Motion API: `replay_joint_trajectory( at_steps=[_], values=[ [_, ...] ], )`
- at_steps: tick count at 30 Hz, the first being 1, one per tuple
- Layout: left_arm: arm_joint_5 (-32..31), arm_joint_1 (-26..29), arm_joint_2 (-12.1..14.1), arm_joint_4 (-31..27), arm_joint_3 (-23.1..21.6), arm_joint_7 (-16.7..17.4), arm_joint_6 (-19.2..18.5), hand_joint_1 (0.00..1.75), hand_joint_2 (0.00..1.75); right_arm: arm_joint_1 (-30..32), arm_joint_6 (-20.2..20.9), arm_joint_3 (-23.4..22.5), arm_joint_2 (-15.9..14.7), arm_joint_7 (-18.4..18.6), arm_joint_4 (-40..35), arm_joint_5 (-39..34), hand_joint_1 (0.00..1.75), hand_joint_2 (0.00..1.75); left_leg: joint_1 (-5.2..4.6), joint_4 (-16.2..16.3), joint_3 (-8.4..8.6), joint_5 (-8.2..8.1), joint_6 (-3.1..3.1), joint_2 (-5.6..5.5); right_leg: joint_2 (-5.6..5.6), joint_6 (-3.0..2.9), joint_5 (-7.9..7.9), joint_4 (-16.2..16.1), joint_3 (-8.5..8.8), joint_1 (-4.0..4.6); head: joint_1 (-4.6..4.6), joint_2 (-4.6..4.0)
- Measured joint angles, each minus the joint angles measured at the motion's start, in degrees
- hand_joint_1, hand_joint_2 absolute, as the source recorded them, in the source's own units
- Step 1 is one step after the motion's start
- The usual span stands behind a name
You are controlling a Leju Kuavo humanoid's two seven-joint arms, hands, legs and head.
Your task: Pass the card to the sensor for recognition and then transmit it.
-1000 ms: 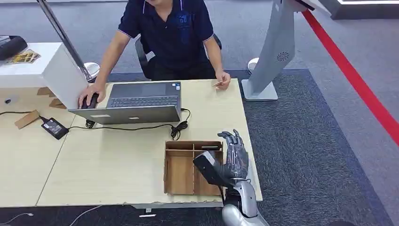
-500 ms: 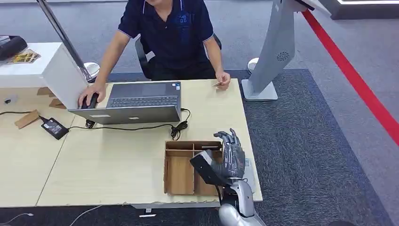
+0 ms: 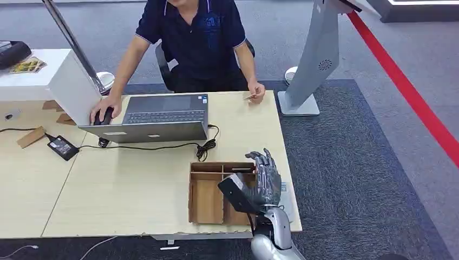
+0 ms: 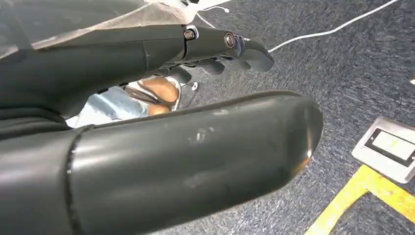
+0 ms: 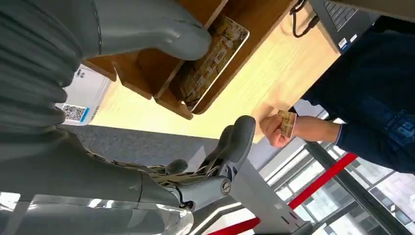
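My right hand [image 3: 264, 183] hovers with its fingers spread over the right side of the wooden tray [image 3: 205, 201], holding nothing. In the right wrist view a patterned card [image 5: 211, 62] stands on edge in a tray compartment, just past my thumb [image 5: 151, 29]. The white sensor box with a QR label [image 5: 80, 100] sits on the table beside the tray, under my wrist. A person seated at the far side holds another card [image 3: 250, 97] in one hand. My left hand [image 4: 220, 46] hangs over the carpet with fingers loosely extended and nothing in it.
An open laptop [image 3: 157, 116] and its black cable [image 3: 204, 149] lie behind the tray, with the person's other hand on a mouse [image 3: 104, 115]. A charger brick [image 3: 62, 147] is at the left. A grey kiosk stand [image 3: 316, 62] rises off the table's far right corner.
My right hand has shifted slightly left, further over the tray. The person and the things on the table have not moved.
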Motion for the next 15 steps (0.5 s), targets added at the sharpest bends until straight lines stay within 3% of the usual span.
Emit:
replay_joint_trajectory(
  at_steps=[8,9,11,12,15],
  values=[
    [0.0,0.0,0.0,0.0,0.0,0.0,0.0,0.0,0.0,0.0,0.0,0.0,0.0,0.02,0.02,-0.11,0.82,1.75,0.0,0.0,0.0,0.0,0.0,0.0,0.0,0.0,0.0,0.0,0.0,0.0,0.0,0.0],
    [0.0,0.0,0.0,0.0,0.0,0.0,0.0,0.0,0.0,0.0,0.0,0.0,0.0,0.02,0.02,-0.11,1.33,1.75,0.0,0.0,0.0,0.0,0.0,0.0,0.0,0.0,0.0,0.0,0.0,0.0,0.0,0.0],
    [0.0,0.0,0.0,0.0,0.0,0.0,0.0,0.0,0.0,0.0,0.0,0.0,0.0,0.18,0.02,-0.09,1.4,1.75,0.0,0.0,0.0,0.0,0.0,0.0,0.0,0.0,0.0,0.0,0.0,0.0,0.0,0.0],
    [-0.02,0.0,0.0,0.0,0.0,0.0,0.0,0.0,0.0,0.0,0.0,0.0,0.0,0.17,0.02,-0.07,1.75,1.75,0.0,0.0,0.0,0.0,0.0,0.0,0.0,0.0,0.0,0.0,0.0,0.0,0.0,0.0],
    [0.0,0.0,0.0,0.0,0.0,0.0,0.02,0.0,0.0,-0.21,0.0,-0.04,-0.02,0.17,0.02,-0.04,1.75,1.75,0.0,0.0,0.02,0.0,0.0,0.0,0.0,0.0,0.0,0.0,0.0,0.0,0.0,0.0]
  ],
)
